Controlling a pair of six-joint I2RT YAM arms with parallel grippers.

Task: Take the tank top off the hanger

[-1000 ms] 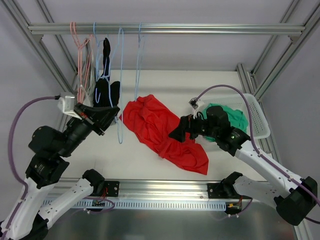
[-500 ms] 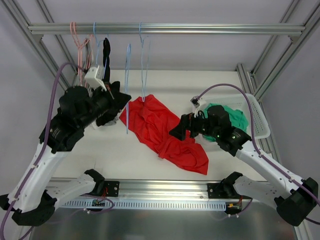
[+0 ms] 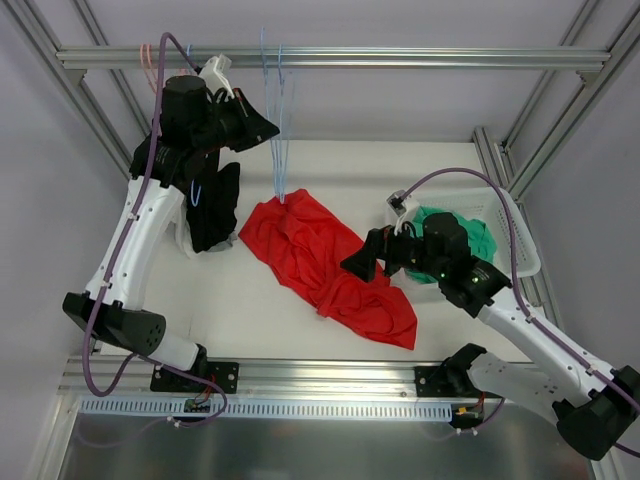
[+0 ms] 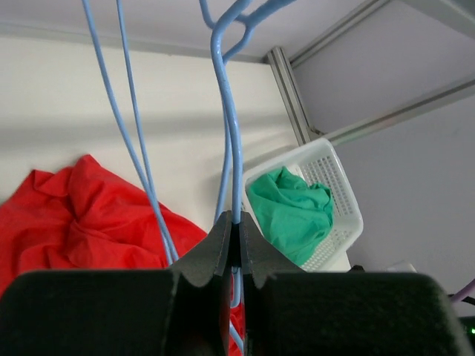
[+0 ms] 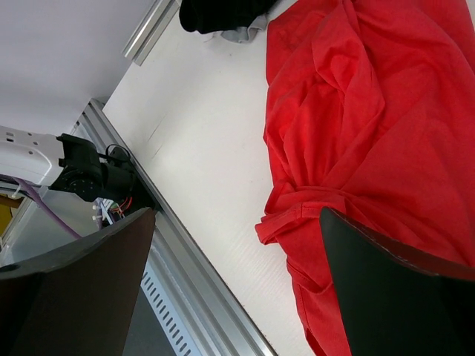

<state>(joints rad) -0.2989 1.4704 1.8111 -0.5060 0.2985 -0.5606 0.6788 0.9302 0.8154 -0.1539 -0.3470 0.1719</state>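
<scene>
White counter (image 3: pixel 250 300) carrying the red tank top (image 3: pixel 320 260), which lies crumpled and off the hanger. To its right, a white basket (image 3: pixel 515 235) holds green cloth (image 3: pixel 475 235); to its left lies a black garment (image 3: pixel 215 210). The left pincer (image 4: pixel 234 230) is clamped on the blue hanger (image 4: pixel 226 111) near the overhead rail (image 3: pixel 400 58). The right pincer (image 3: pixel 358 265) hovers over the tank top, fingers spread wide.

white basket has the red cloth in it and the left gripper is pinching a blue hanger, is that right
Not quite: the white basket holds a green cloth, as the left wrist view shows; the red cloth lies on the table. The left gripper is indeed pinching a blue hanger.
</scene>
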